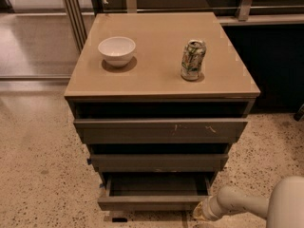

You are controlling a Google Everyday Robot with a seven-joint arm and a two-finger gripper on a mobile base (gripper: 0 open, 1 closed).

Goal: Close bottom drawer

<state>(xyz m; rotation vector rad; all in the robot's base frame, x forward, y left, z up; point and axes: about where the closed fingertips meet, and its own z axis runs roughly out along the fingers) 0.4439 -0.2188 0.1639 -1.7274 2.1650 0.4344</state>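
The bottom drawer [154,202] is the lowest of three dark grey-brown drawers in a small cabinet. It stands pulled out, and its shallow empty tray shows from above. Its plain flat front faces me near the lower edge of the camera view. My gripper [202,212] reaches in from the lower right on a pale arm. Its tip is at the right end of the drawer front, at or very near it. The widest drawer [161,128], with pale scratch marks, and the middle drawer [159,161] sit above.
A white bowl [117,50] and a crumpled green drink can [193,60] stand on the tan cabinet top [159,75]. Speckled floor lies on both sides. A dark cabinet stands at the right, and a glass partition with metal posts at the back left.
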